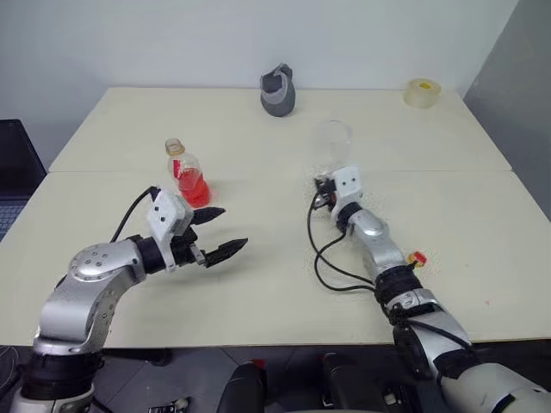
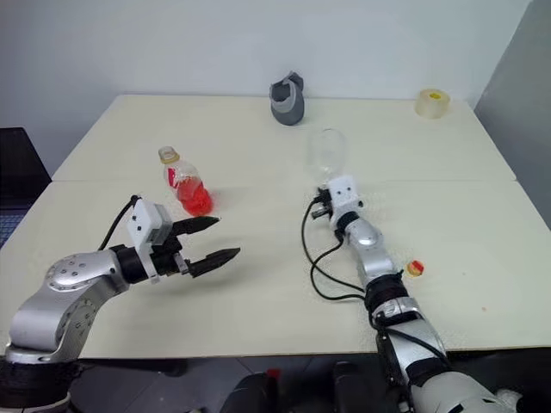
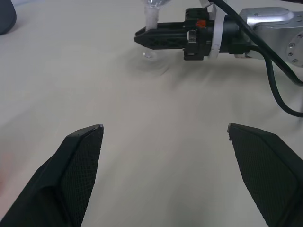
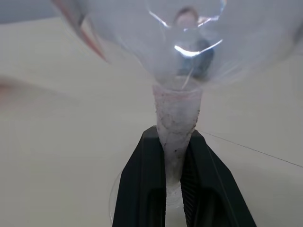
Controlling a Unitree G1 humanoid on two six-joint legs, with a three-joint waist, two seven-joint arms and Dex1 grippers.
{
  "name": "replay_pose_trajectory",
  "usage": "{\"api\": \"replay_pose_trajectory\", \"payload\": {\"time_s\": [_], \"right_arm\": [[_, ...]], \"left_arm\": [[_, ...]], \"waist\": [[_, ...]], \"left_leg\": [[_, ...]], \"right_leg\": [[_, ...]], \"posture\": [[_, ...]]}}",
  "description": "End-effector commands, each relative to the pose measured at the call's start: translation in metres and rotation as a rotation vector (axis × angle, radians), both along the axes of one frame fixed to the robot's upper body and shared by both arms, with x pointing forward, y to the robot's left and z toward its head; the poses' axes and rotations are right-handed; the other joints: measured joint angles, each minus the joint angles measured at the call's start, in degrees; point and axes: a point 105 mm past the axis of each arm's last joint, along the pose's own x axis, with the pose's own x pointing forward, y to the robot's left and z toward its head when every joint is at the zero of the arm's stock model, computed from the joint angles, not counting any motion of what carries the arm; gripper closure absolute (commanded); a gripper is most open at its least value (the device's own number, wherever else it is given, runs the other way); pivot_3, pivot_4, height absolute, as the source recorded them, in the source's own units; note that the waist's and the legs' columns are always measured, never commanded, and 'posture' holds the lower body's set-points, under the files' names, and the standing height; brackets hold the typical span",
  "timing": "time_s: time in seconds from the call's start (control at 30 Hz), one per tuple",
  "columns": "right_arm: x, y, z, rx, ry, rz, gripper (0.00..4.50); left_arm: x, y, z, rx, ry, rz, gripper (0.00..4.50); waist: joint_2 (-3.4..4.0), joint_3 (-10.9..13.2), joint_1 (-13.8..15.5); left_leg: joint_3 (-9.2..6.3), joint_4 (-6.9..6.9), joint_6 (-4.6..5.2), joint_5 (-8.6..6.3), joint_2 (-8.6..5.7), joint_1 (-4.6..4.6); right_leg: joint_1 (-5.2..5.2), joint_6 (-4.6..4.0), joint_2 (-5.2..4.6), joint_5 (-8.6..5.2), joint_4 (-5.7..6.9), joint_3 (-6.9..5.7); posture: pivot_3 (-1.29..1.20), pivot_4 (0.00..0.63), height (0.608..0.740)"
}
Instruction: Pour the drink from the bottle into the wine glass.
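Near the bench's middle, the right hand pinched the wine glass by its stem.
That grip likely served to move it into place for pouring; the left hand gaped empty just short of the bottle, uncapped, toward the bench's left edge.

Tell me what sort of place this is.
Probably a lab or test room, not a home: a plain cream table against a bare white wall, with a tape roll and grey container as scattered props.
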Motion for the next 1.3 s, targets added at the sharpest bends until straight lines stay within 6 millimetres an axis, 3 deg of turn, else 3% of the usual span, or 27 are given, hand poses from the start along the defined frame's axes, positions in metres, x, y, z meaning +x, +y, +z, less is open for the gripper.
{"api": "replay_pose_trajectory", "payload": {"time_s": [0.03,0.3,0.7,0.93,1.3], "right_arm": [[-0.014,0.032,0.014,0.007,-0.040,0.148,4.38],[-0.022,0.056,-0.003,-0.032,0.035,0.261,4.38],[-0.027,0.057,-0.026,-0.125,0.070,0.280,4.38],[-0.028,0.058,-0.027,-0.116,0.073,0.281,4.38],[-0.029,0.057,-0.018,-0.093,0.064,0.282,0.59]], "left_arm": [[-0.006,0.009,0.022,0.002,-0.067,0.039,0.00],[-0.014,0.017,0.037,0.008,-0.096,0.085,0.00],[-0.014,0.015,0.046,0.008,-0.128,0.111,0.00],[-0.013,0.015,0.049,0.017,-0.139,0.107,0.00],[-0.012,0.011,0.058,0.033,-0.187,0.101,0.00]], "waist": [[0.01,0.01,0.08],[0.02,0.03,0.93],[0.02,0.02,0.87],[0.02,0.02,0.78],[0.03,0.04,0.79]], "left_leg": [[-0.03,0.01,0.00,0.00,0.00,0.01],[-0.07,0.08,-0.01,0.00,-0.10,-0.02],[-0.06,0.04,-0.01,0.00,-0.06,0.04],[-0.05,0.03,-0.01,0.00,-0.06,0.07],[-0.06,0.03,-0.01,0.00,-0.06,0.05]], "right_leg": [[0.00,0.00,0.00,0.00,0.00,-0.03],[0.06,0.00,-0.06,0.00,-0.04,-0.07],[0.06,-0.01,-0.03,0.00,-0.02,-0.08],[0.07,-0.01,-0.03,-0.01,-0.02,-0.07],[0.07,-0.01,-0.03,-0.01,-0.02,-0.08]], "posture": [[0.00,0.150,0.740],[0.00,0.150,0.740],[0.00,0.150,0.740],[0.00,0.150,0.740],[0.00,0.150,0.740]]}}
